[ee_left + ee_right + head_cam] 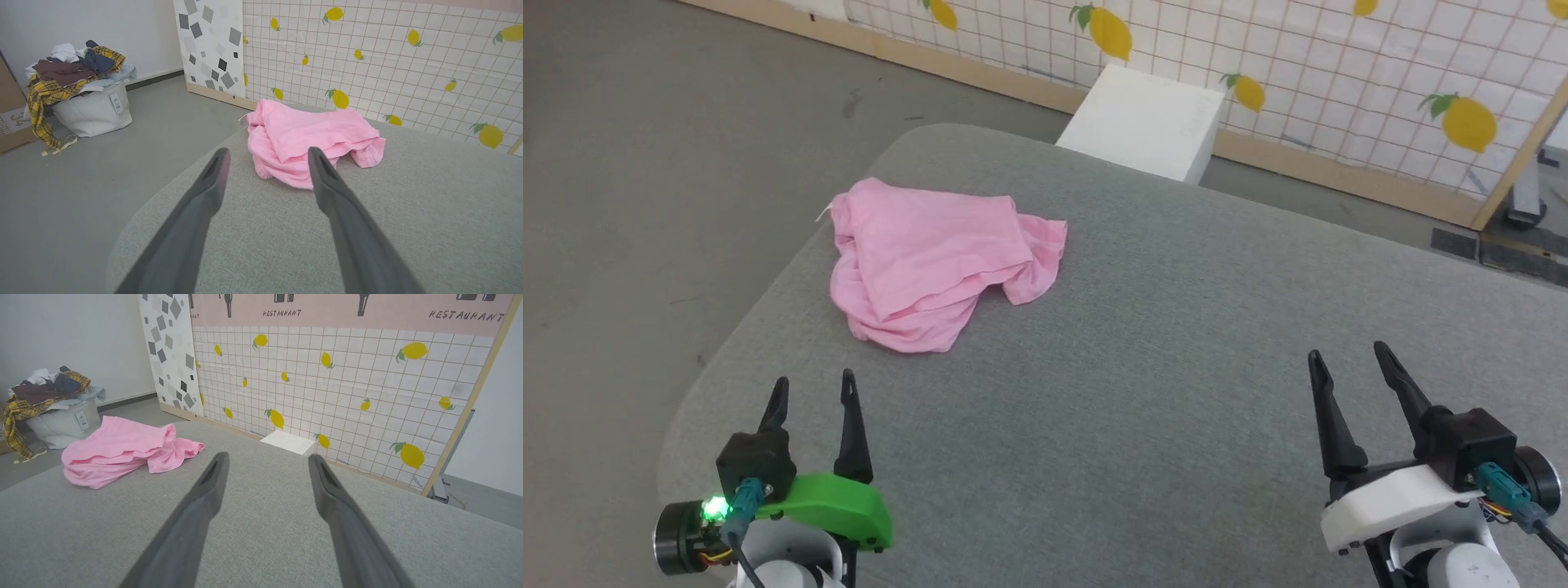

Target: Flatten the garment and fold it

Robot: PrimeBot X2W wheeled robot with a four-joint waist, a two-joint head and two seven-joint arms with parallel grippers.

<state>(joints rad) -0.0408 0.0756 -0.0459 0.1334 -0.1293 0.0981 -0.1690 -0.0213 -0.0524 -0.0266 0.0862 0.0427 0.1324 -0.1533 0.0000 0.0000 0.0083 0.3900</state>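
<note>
**Nothing picked up yet: the reach comes first**

The grey padded table (1176, 392) takes up most of our head view. The pink shorts (931, 261) lie on its far left part, close to the rounded corner. They sit in a crumpled heap, one layer doubled over another, with a loose end flopped out to the right. We judge that the flattening step has not begun, and the folding waits on it.

Our left gripper (814, 377) hovers above the near left of the table, fingers spread wide and holding nothing. It points roughly at the heap, and in its wrist view the cloth sits just beyond the fingertips. Our right gripper (1347, 349) hovers at the near right, likewise spread wide and empty, well apart from the cloth.

Next, we think both arms need to go forward, the right one much farther and across to the left. Each should pinch a separate edge so that we can pull the cloth out flat.

A small white tag (823, 214) pokes out at the far left corner of the heap. It may mark the waistband, though we cannot tell that for sure.
</note>
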